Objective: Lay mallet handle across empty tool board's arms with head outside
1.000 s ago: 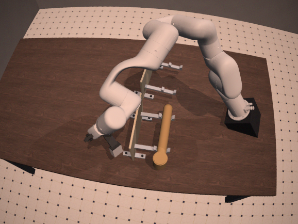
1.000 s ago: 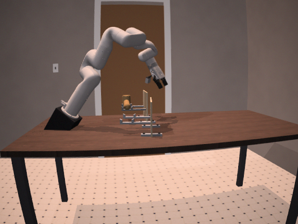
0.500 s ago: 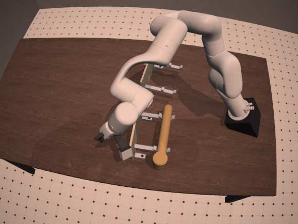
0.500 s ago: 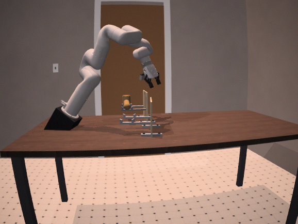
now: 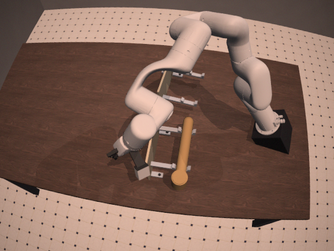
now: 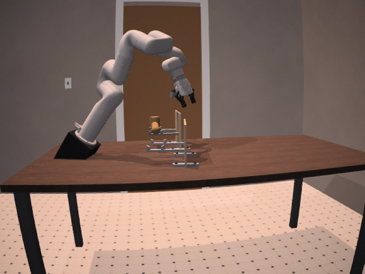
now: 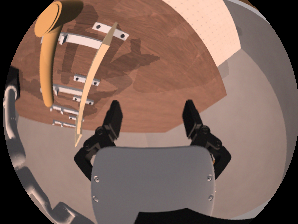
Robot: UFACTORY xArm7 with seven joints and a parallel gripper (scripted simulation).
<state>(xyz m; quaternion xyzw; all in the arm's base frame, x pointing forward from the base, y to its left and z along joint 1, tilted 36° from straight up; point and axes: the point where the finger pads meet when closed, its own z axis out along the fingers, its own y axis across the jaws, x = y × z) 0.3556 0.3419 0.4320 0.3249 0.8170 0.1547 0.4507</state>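
Note:
The orange mallet (image 5: 184,146) lies across the two arms of the nearer tool board (image 5: 151,146), with its head (image 5: 179,180) outside the front arm. The empty tool board (image 5: 164,81) stands behind it, and its two arms (image 5: 180,100) are bare. My gripper (image 5: 125,159) is open and empty. It hangs high above the table on the back side of the mallet's board, away from the arms. In the side view the gripper (image 6: 187,101) is above both boards. The wrist view shows the open fingers with the mallet (image 7: 45,56) far to the left.
The robot's black base (image 5: 272,131) stands at the right of the table. The arm's links pass over the empty board and hide part of it. The boards' upright panels (image 6: 181,132) stand between the gripper and the mallet.

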